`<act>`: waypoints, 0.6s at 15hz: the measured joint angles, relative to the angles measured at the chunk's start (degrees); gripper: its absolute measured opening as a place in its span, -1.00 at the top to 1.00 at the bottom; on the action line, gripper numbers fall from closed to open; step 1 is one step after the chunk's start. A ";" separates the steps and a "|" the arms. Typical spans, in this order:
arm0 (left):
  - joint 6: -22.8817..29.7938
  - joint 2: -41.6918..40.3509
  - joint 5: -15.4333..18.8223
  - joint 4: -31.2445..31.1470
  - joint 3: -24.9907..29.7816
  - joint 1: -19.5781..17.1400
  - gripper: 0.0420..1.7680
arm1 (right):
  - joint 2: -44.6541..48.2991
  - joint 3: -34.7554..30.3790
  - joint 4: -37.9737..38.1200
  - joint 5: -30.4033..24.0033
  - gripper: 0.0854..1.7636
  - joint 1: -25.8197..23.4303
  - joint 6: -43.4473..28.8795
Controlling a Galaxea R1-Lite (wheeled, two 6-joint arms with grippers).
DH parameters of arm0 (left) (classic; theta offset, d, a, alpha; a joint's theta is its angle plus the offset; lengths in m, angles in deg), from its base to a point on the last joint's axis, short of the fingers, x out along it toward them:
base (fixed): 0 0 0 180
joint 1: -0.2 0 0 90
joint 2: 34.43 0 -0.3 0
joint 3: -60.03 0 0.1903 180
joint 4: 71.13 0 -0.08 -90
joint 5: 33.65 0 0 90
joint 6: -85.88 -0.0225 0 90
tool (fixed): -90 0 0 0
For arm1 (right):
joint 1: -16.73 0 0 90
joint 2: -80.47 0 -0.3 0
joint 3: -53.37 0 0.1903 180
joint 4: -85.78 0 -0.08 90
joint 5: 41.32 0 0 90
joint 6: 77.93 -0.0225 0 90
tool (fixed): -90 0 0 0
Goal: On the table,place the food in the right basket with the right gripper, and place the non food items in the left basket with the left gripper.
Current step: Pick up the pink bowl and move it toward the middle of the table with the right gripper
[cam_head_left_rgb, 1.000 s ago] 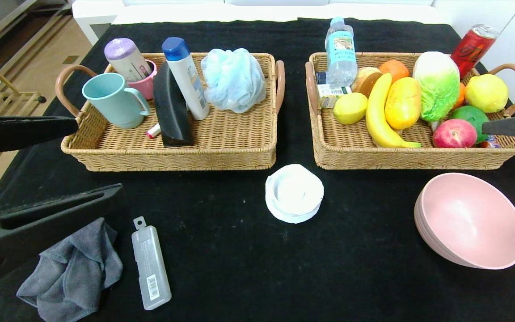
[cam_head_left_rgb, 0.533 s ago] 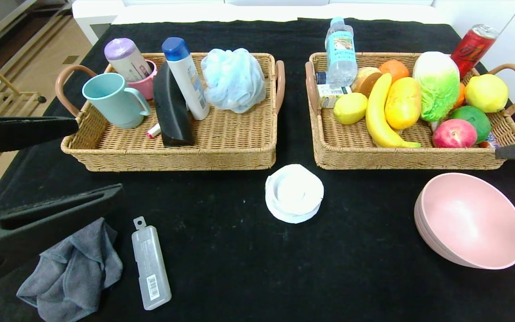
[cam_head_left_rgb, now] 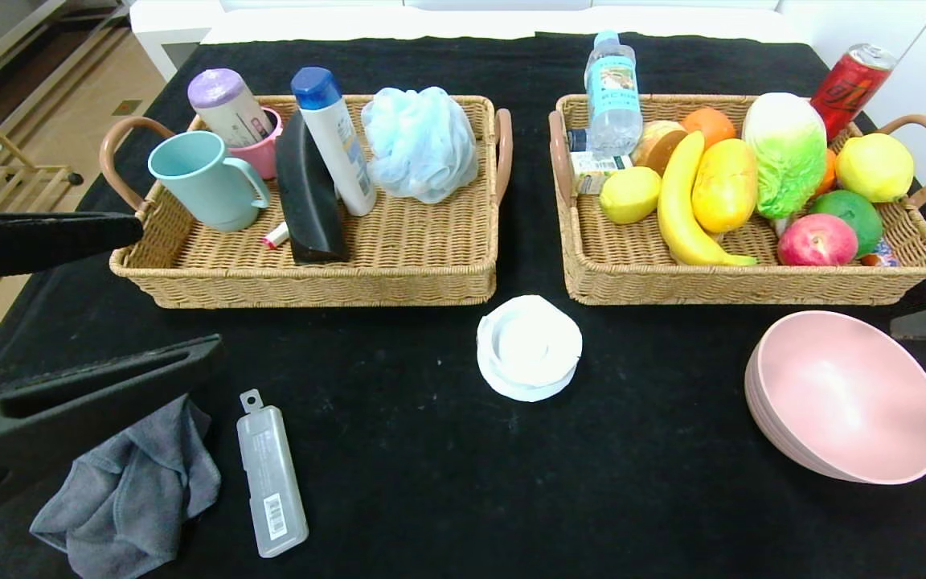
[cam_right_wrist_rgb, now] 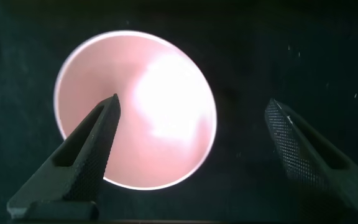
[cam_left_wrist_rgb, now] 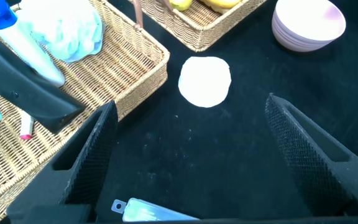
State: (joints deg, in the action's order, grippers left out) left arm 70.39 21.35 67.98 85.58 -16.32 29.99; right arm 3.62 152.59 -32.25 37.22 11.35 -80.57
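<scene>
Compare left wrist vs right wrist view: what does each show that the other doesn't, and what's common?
Left wrist only: the left basket with a blue bath pouf, a white lid on the table, a clear plastic case, and the open left gripper.
Right wrist only: the open right gripper, hanging directly over the bowl.
Both: the pink bowl and the black cloth.

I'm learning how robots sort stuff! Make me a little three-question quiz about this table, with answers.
1. True or false: the banana lies in the right basket.
2. What is left on the black table nearest the left gripper?
A. grey cloth
B. pink bowls
C. red can
3. Fill in: both the left gripper and the right gripper are ____.

Key: 1 true; 2 A; 3 open.
</scene>
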 joint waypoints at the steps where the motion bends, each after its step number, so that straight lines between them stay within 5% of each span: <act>1: -0.02 0.02 -0.02 0.00 0.04 0.00 -0.94 | -0.41 -0.61 0.00 -0.67 -0.93 -1.10 0.00; 9: 0.02 0.02 -0.02 0.06 0.26 0.00 -0.94 | -6.61 -2.67 -0.30 -9.65 -0.93 -5.80 0.29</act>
State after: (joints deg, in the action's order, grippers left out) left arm 70.42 21.38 67.95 85.64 -16.07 29.99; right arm -2.99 149.92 -32.55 27.57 5.55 -80.27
